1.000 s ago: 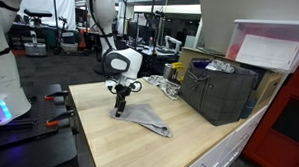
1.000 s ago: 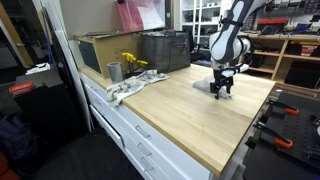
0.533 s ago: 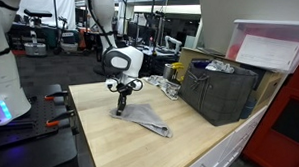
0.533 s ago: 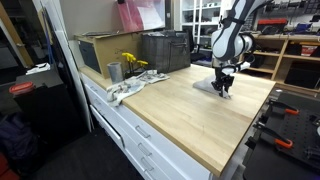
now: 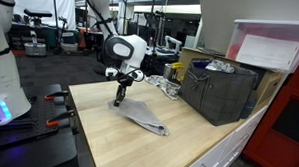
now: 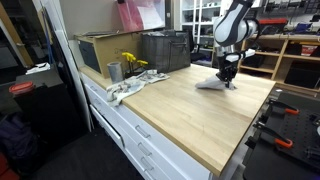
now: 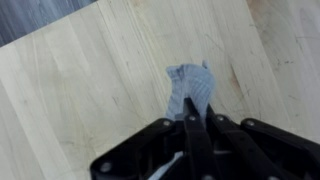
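Grey cloth (image 5: 144,116) lies stretched across the pale wooden table (image 5: 102,147), with one end drawn up off the surface and pinched in the gripper (image 5: 119,96). The rest trails away from the fingers and rests flat on the wood. In the wrist view the gripper (image 7: 195,118) has its two dark fingers pressed close together with almost no gap. The cloth (image 7: 188,87) bunches out from between their tips, crumpled, over the bare boards. In an exterior view the gripper (image 6: 229,78) points downward just above the tabletop. There the cloth (image 6: 212,85) spreads to one side of it, near the far edge of the table (image 6: 180,118).

Well apart from the cloth, a dark fabric bin (image 5: 222,91) stands toward the back of the table. A clear bin with a white lid (image 5: 271,45) sits higher up beyond it. In an exterior view the same fabric bin (image 6: 165,50) stands beside an open cardboard box (image 6: 100,52). A metal cup (image 6: 114,72) and something yellow (image 6: 131,62) are in front of them, and a pale rag (image 6: 124,89) lies crumpled at the table's front edge
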`<state>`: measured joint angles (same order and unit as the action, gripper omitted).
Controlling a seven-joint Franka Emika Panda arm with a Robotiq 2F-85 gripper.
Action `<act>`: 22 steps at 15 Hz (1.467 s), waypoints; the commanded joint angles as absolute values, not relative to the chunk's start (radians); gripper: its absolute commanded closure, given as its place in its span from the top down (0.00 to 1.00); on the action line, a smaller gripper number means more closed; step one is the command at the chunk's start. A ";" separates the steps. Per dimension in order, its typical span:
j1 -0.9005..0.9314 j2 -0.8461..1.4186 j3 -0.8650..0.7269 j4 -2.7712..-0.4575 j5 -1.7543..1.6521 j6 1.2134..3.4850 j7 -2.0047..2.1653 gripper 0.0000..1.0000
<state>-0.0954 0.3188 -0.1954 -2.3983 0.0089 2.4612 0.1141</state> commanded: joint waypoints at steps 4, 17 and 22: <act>-0.149 0.293 -0.184 -2.185 0.003 2.169 0.004 0.02; -0.256 0.573 -0.153 -1.784 0.080 1.893 -0.114 0.02; -0.320 0.673 -0.160 -1.694 0.140 1.823 -0.092 0.02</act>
